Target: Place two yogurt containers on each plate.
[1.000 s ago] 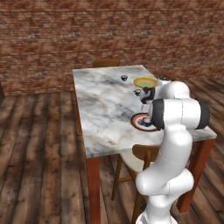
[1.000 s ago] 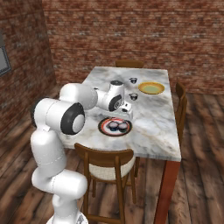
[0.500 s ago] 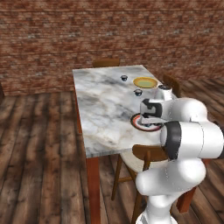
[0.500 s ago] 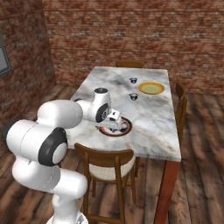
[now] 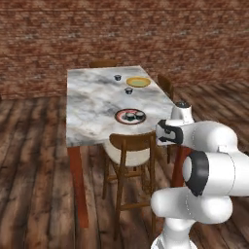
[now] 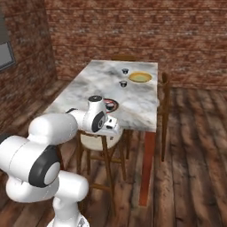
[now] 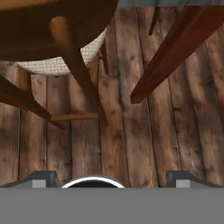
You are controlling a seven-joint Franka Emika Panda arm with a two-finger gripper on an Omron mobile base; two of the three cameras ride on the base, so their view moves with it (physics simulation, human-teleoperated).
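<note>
The marble-topped surface (image 5: pixel 92 104) carries both plates. The red-rimmed plate (image 5: pixel 130 116) sits near the front edge, just above the wooden chair (image 5: pixel 130 151) tucked under it, and two yogurt containers (image 5: pixel 134 115) rest side by side on its white centre. The yellow-orange plate (image 5: pixel 138 82) lies farther back toward the brick wall, with nothing on it. One yogurt container (image 5: pixel 128 90) stands on the bare marble just in front of that plate, and another (image 5: pixel 117 77) stands beside the plate's left edge, also on the marble. The arm is folded low in front of the surface, and the end effector (image 6: pixel 111 127) hangs below the tabletop beside the chair, apart from all the cups and plates. In the hand view the camera looks down at the plank floor (image 7: pixel 144 144), the chair's woven seat (image 7: pixel 61 61) and a red-brown table leg (image 7: pixel 175 52). Its fingertips (image 7: pixel 43 178) stand far apart with nothing between them.
</note>
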